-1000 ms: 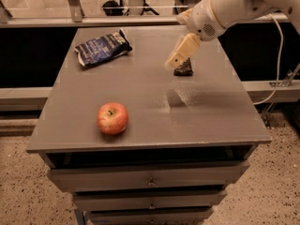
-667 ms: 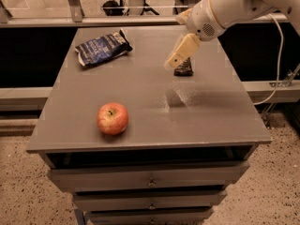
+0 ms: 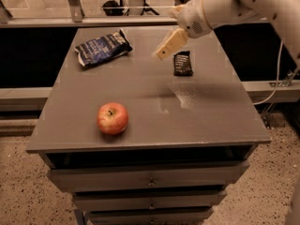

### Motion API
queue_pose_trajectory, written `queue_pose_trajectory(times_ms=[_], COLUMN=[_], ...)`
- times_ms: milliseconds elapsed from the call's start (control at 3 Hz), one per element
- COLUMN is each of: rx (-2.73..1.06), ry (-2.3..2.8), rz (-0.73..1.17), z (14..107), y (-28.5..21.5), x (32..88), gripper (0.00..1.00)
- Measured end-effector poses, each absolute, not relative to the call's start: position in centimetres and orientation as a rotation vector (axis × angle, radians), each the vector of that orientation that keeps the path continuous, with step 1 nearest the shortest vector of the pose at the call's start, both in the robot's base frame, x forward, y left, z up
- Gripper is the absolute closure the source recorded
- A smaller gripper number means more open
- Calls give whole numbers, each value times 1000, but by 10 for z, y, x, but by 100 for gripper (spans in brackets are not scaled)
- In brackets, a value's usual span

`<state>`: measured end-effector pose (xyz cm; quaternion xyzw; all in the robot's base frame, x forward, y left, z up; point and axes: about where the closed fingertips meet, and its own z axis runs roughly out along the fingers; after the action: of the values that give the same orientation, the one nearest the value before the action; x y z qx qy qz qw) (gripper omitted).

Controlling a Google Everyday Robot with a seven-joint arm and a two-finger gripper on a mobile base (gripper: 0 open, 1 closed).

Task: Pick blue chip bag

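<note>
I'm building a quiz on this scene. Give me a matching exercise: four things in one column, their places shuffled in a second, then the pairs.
Things
1. blue chip bag
2. apple
3. black snack packet
4. claw

Places
A. near the front of the table, left of centre
B. in the air above the far half, close to the packet's left
C. far left part of the top
D. lying flat on the far half, right of centre

Pairs: 1-C, 2-A, 3-D, 4-B
</note>
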<state>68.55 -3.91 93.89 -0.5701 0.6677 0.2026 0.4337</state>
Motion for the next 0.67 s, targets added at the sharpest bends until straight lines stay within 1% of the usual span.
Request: queue_pose_trajectory(times_ms=[333,667], rx=[-1270,-1226], ry=[1626,1685], rz=[567,553], z=[932,906], y=[-12,17], x=[733,762], gripper=[0,0])
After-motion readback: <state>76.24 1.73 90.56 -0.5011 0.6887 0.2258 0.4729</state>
